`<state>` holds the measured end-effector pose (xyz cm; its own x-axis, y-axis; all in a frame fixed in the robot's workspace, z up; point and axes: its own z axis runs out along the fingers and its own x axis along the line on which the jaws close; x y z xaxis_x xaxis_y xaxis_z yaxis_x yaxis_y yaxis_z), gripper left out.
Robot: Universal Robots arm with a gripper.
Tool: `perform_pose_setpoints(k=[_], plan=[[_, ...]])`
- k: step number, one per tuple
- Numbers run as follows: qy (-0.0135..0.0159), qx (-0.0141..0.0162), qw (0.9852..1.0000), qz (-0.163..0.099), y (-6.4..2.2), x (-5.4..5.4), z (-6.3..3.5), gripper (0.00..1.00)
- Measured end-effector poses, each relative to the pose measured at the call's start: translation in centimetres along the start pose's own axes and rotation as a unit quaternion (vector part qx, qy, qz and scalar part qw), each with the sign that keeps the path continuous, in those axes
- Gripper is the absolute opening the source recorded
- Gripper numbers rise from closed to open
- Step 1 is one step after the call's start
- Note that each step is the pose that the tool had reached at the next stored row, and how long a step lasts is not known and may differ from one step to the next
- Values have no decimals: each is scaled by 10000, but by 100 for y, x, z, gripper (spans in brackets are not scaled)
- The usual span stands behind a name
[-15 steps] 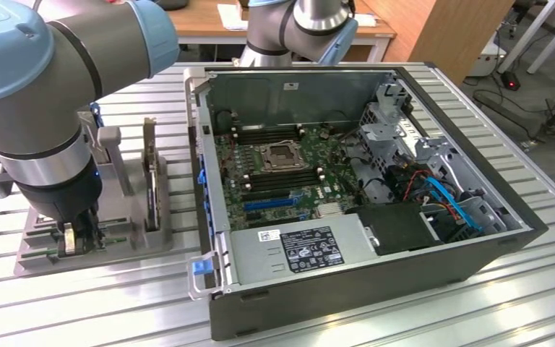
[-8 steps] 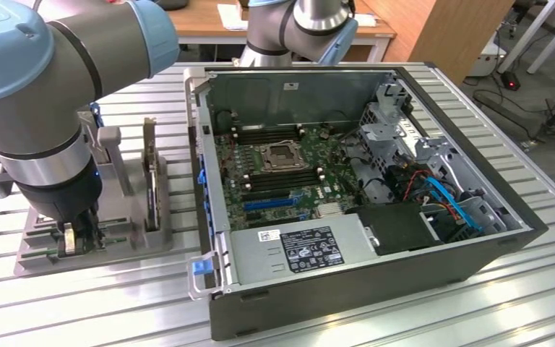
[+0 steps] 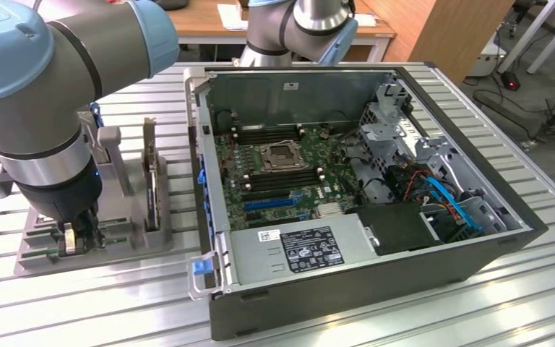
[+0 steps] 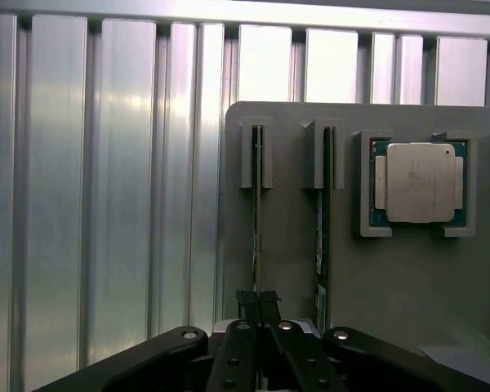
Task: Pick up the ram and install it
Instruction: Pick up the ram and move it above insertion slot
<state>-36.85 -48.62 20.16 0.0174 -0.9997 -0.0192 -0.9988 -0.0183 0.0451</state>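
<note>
Grey holder (image 4: 392, 278), slot by its edge: gripper (image 4: 257, 302) down there, fingers clenched on the thin green ram (image 4: 256, 204)

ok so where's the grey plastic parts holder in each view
Exterior view: the grey plastic parts holder lies on the ribbed aluminium table, at the exterior view's left of the open black computer case.
Wrist view: the holder lies ahead of the camera, a square silver processor chip in one pocket.
Shared landmark: the gripper, shut on the thin green ram stick standing in the holder's slot.
</note>
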Motion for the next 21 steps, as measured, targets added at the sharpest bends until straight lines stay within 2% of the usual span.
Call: perform_pose_setpoints(k=[8, 10, 16, 21], plan=[[0, 0, 10000, 0, 0, 0, 0, 11], [11, 0, 10000, 0, -1, 1, 1, 11], [12, 0, 10000, 1, 0, 0, -1, 11], [13, 0, 10000, 1, 2, -1, -41, 11]])
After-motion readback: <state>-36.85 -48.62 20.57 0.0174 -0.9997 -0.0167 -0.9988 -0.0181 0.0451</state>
